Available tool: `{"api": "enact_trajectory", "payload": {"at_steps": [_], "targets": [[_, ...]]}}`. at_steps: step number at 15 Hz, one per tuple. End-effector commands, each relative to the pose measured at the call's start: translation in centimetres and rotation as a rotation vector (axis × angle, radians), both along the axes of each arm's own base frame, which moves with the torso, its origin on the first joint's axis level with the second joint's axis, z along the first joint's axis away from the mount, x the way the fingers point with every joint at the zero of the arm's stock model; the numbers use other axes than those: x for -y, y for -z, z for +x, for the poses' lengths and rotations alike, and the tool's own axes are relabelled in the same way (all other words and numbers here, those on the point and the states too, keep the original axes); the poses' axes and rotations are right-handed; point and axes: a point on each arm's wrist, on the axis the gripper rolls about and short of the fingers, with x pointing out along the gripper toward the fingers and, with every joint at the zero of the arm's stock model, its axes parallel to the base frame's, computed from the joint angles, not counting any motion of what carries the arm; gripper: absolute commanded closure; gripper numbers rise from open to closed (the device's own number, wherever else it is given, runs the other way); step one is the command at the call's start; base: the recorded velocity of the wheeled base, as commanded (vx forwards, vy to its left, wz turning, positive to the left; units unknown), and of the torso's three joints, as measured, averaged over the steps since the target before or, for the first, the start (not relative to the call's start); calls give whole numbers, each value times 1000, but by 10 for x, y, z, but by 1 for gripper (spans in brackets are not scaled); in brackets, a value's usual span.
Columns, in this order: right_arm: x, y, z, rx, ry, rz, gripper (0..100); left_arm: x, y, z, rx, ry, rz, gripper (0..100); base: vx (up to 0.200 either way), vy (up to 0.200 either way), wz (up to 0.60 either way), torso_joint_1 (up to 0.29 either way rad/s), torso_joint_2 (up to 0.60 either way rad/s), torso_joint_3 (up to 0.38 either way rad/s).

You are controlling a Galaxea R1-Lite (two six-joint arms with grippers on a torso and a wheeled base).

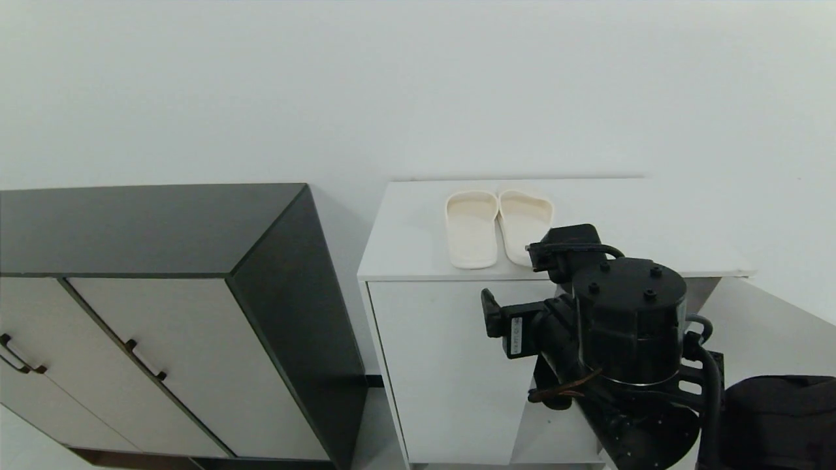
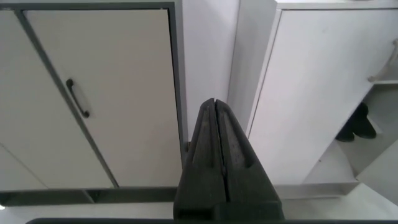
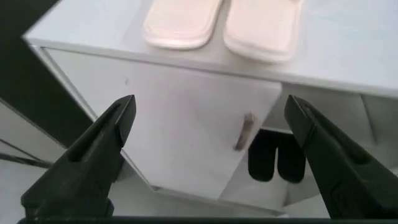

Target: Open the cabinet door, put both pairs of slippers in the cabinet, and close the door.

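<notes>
A pair of cream slippers lies on top of the white cabinet, also in the right wrist view. The cabinet's right half stands open. Its left door with a slim handle is shut. A pair of black slippers stands inside on the cabinet floor, also visible in the left wrist view. My right gripper is open in front of the cabinet, below the cream slippers, holding nothing. My left gripper is shut and empty, low down, facing the gap between the two cabinets.
A black-topped cabinet with pale doors and dark handles stands to the left of the white one, with a narrow gap between them. A pale panel at the far right looks like the swung-out door. A plain wall lies behind.
</notes>
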Motion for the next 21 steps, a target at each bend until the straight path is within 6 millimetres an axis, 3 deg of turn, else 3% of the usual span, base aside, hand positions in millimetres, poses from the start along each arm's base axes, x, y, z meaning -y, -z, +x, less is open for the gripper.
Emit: {"api": "enact_trajectory", "payload": {"at_steps": [1,3,5,10,12,17,21], "targets": [[-1,3,1,-5,1,-9,0,0,0,0,-1,-1,0,100,200,0,0,12,2,-2],[-2,3,1,-4,1,-8,0,0,0,0,-1,-1,0,100,200,0,0,12,0,0],[-7,-16,10,27,9,27,0,0,0,0,-1,0,2,100,200,0,0,0,-2,0],[-16,-30,53,17,66,9,0,0,0,0,0,-1,-2,100,40,0,0,2,0,0],[-22,-27,68,9,87,1,0,0,0,0,0,0,-2,100,0,0,0,0,0,0],[-26,-11,81,-15,105,-13,0,0,0,0,0,0,-2,100,0,0,0,0,0,0],[-31,-1,105,-25,116,17,0,0,0,0,-1,0,-2,100,0,0,0,0,0,0]]}}
